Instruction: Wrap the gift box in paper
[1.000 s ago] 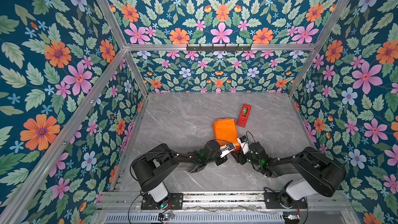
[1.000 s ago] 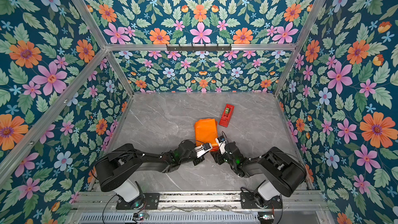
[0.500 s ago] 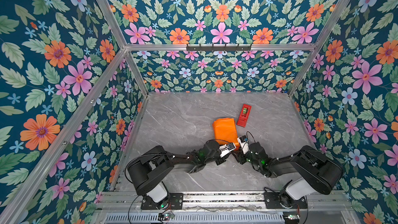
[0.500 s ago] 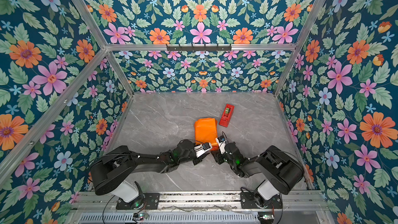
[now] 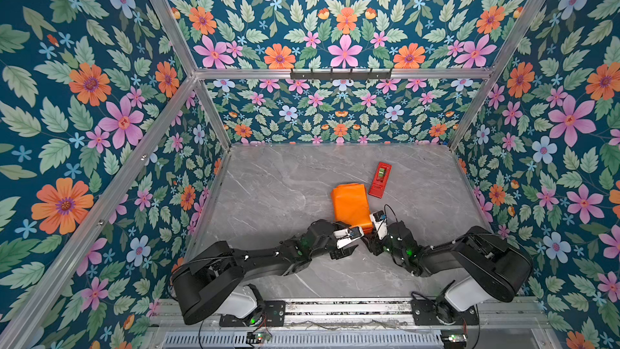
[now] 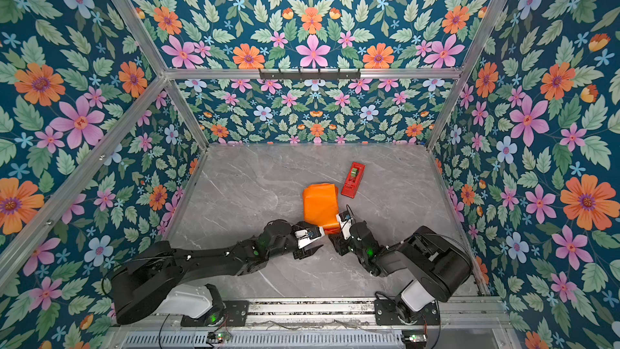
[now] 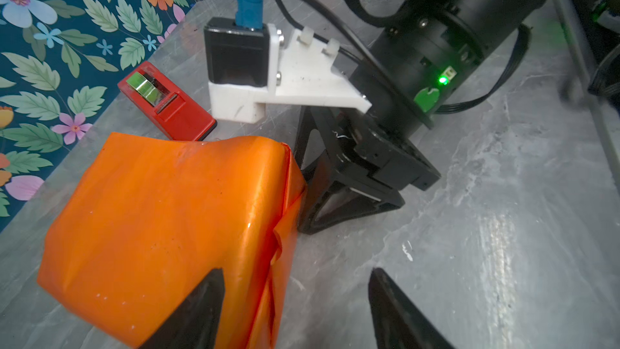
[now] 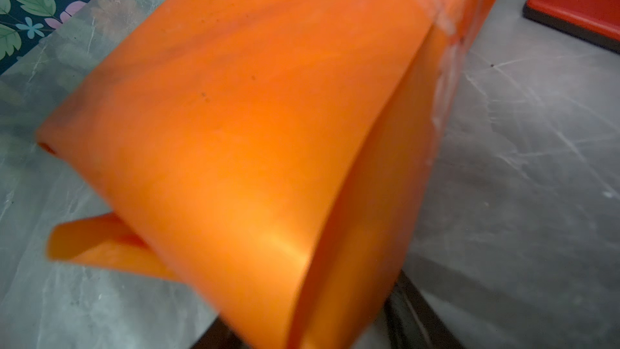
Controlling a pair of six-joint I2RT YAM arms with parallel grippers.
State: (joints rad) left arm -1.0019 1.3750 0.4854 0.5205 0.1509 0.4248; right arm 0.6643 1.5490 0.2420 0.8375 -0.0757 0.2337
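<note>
The paper (image 5: 350, 206) (image 6: 320, 204), glossy orange, is folded into a closed parcel on the grey table; the gift box is hidden inside it. My left gripper (image 5: 359, 240) (image 7: 295, 273) stands open at the parcel's near end. One of its fingers (image 7: 201, 307) lies over the paper (image 7: 161, 216) and the other is above bare table. My right gripper (image 5: 373, 235) comes in from the right, its jaws on either side of the near right corner, closing on the paper (image 8: 251, 129). Clear tape shows on a seam in the right wrist view.
A red tape dispenser (image 5: 379, 180) (image 6: 353, 179) (image 7: 164, 105) lies just beyond the parcel's far right corner. Flowered walls close in the grey marble table (image 5: 268, 189) on three sides. Both arms lie low along the front edge.
My left gripper has opened and let go of the paper at the parcel's near end. The right gripper has closed slightly. The parcel and my right arm have hardly moved.
</note>
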